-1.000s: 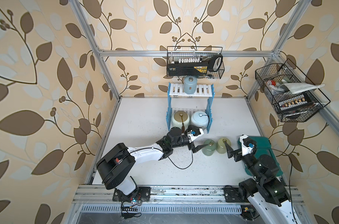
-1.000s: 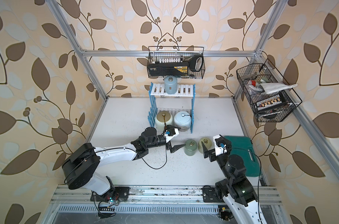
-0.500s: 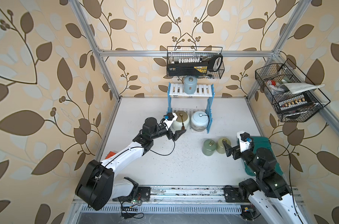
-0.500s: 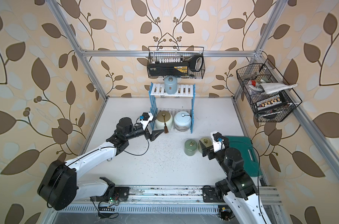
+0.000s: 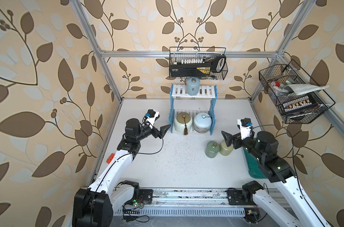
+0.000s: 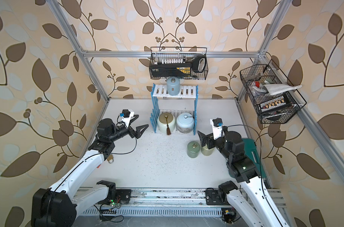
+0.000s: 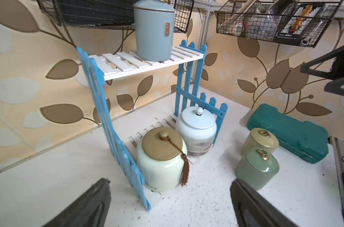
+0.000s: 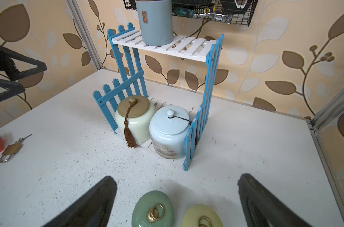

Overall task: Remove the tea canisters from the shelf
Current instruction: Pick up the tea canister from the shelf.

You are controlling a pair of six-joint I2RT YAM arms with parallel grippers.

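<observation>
Remaining on the shelf: three tea canisters. The light blue canister stood on the upper board. The cream canister and the white-blue canister stood side by side on the lower board.
Off the shelf: the dark green canister and the yellow-green canister stood close together on the table, just below the right gripper.
Left gripper: spread wide and empty. The cream canister was some way ahead of its fingertips, beside the blue fence side of the shelf.
Right gripper: spread wide and empty. The shelf was ahead of it, somewhat apart.
Step in hand: it seemed a moment between two picks, with two of five canisters out.
Next move: probably the right gripper needed to reach up to the upper board, close on the body of the light blue canister and take it off the shelf.
</observation>
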